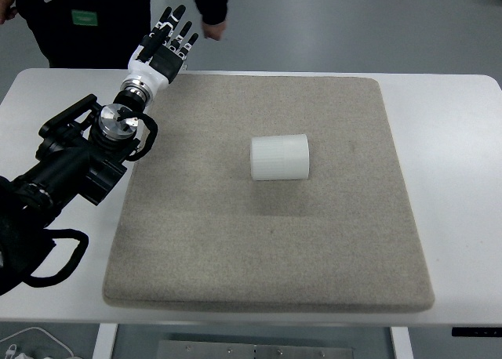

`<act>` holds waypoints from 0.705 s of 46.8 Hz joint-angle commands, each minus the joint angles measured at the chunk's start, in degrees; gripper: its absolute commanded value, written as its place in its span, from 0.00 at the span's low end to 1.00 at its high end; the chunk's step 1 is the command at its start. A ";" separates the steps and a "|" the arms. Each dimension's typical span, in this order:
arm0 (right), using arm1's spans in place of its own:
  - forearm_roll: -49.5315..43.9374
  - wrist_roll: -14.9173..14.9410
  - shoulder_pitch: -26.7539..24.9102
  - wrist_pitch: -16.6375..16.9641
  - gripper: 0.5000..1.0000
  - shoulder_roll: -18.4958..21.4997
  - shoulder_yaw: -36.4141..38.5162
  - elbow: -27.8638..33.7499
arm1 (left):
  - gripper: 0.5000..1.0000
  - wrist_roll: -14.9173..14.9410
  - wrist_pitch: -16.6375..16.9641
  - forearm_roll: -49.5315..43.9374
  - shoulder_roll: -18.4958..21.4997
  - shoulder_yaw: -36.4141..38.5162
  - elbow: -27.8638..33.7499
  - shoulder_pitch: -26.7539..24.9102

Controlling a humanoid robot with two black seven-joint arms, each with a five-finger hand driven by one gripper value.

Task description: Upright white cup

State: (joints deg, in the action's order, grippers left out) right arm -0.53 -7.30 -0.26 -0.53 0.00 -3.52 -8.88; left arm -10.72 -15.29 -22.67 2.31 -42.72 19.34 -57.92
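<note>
The cup (280, 157) lies on its side near the middle of the mat (235, 249), a little toward the far half. It is white and ribbed along its wall, and its long axis runs left to right across the picture. Nothing touches it; the mat around it is bare.

The mat is a square of grey-beige felt with rounded corners, and it covers most of the desk (455, 186). The desk is white, and its bare top shows as a strip on every side of the mat.

The left hand (166, 47) hangs over the far left corner of the mat, well apart from the cup. Its fingers (177, 19) are spread and straight, pointing away from the robot toward the far edge of the desk, and they hold nothing. The hand has a white wrist shell and dark finger segments. Behind it the black arm (78, 159) runs back to the left edge of the picture, over the desk's left strip.

Beyond the far edge stands a person in dark clothes (86, 22), with one hand (213, 30) hanging down near the robot's fingers but not touching them. The floor past the desk is grey.
</note>
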 commanded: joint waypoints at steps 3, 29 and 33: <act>0.00 0.00 0.00 0.00 0.86 0.00 0.00 0.00 | 0.99 0.00 0.17 0.00 -0.03 0.00 0.17 0.08; 0.00 0.00 0.00 0.00 0.86 0.00 0.00 0.00 | 0.99 0.00 -1.58 0.00 0.68 0.18 0.08 -0.27; 0.00 0.00 0.00 0.00 0.86 0.00 0.00 0.00 | 0.99 0.00 -3.07 0.09 0.68 0.26 0.08 -0.18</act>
State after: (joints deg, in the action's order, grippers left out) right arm -0.52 -7.30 -0.26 -0.53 0.00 -3.52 -8.88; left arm -10.67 -17.14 -22.70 3.00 -42.55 19.38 -58.19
